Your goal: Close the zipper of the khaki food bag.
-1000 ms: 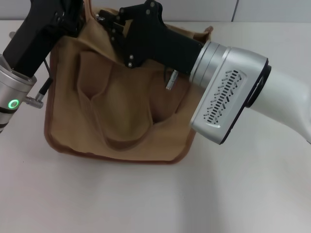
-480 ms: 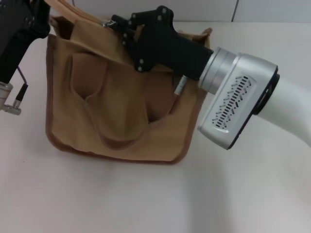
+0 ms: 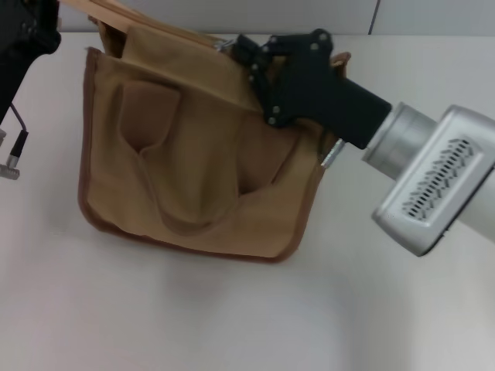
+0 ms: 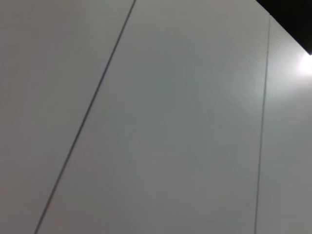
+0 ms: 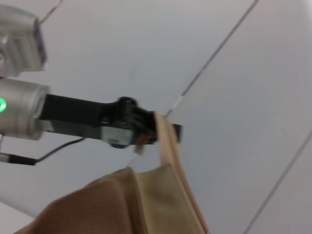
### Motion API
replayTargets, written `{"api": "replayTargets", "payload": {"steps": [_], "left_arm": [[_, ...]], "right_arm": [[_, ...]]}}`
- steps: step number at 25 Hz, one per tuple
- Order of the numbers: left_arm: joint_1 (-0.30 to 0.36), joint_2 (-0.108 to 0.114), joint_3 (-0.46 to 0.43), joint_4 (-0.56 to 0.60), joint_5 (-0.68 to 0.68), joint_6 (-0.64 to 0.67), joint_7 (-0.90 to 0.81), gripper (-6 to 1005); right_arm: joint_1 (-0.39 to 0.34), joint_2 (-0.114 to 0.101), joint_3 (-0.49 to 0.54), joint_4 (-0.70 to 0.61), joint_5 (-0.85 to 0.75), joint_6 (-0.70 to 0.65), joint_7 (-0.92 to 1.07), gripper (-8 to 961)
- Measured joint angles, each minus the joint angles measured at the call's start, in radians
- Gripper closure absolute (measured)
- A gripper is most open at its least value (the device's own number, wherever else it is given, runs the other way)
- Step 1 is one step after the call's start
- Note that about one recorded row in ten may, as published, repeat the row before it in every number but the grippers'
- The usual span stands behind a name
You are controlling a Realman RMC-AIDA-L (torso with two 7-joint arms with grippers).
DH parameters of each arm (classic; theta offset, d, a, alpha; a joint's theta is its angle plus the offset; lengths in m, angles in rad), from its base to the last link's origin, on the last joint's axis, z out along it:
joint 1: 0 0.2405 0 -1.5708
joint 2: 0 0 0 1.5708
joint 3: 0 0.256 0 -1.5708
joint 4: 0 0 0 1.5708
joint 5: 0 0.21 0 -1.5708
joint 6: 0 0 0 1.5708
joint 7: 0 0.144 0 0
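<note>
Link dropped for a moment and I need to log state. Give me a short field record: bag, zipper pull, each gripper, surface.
bag: khaki food bag on the white table, front pocket facing the head camera
zipper pull: not clearly visible; top edge hidden behind the right gripper
right gripper: right gripper at the bag's top edge, right of centre
left gripper: left gripper at the bag's upper left, clamped on a fabric handle held taut

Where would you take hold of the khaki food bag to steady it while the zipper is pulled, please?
Probably by the flat fabric handle, from the bag's far left end. The khaki food bag is soft and sagging, so its panels give no firm edge. The left gripper already clamps that strap there, while the right gripper works at the top edge.
</note>
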Motion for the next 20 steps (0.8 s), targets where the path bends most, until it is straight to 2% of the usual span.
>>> {"api": "replayTargets", "payload": {"steps": [3, 12, 20], "left_arm": [[0.009, 0.001, -0.016, 0.005, -0.019, -0.006, 0.000, 974], [0.031, 0.002, -0.028, 0.024, -0.038, -0.013, -0.010, 973], [0.048, 0.003, -0.024, 0.023, -0.039, -0.003, -0.007, 973]], "right_arm": [[-0.041, 0.000, 0.029, 0.002, -0.004, -0.028, 0.004, 947], [-0.074, 0.000, 0.049, 0.009, -0.006, -0.065, 0.011, 947], [-0.070, -0.001, 0.042, 0.006, -0.007, -0.071, 0.014, 948]]}}
